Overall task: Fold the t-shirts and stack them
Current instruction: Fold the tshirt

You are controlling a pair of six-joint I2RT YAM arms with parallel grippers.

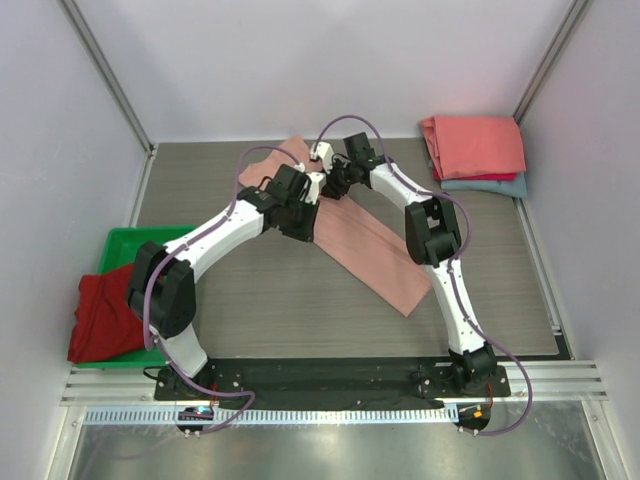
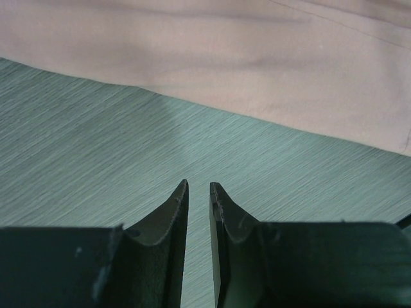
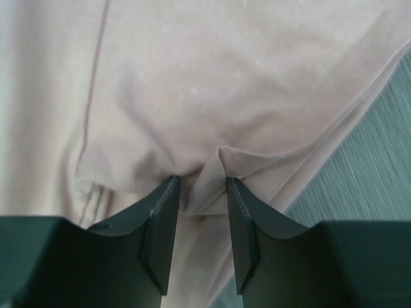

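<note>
**PINK TEE: ONE-SIDED PINCH, LEFT JAWS EMPTY**

**Layout.** At the left edge of the top view, a dark red tee lies crumpled over the tray. Near the upper centre, the left gripper hovers over the bare table. Its jaws stand a narrow slot apart with nothing between them. The pink tee lies just beyond those jaws, as a long diagonal band running from upper centre toward lower right. The right gripper sits on the band's upper end. Its jaws stand partly apart, with a ridge of pink cloth gathered between them and touching both inner faces. At upper right, a folded coral tee rests on a blue-grey tee.

**Hazards.**
- The pinch looks shallow. A quick lift could pull the ridge out of the jaws.
- Only one gripper has cloth. Lifting now would likely let the unsupported side sag and skew the band.
- The number of layers in the pinch cannot be determined. A top-layer-only grip would peel the band open.
- The two grippers work close together, so contact between them is possible.

**Materials.** The pink tee is a thin matte knit with soft creases and stitched seams. The table is smooth with a fine straight grain, so it offers little friction. The tray is rigid plastic. The gripper fingers are hard, black and wedge-shaped.
</note>
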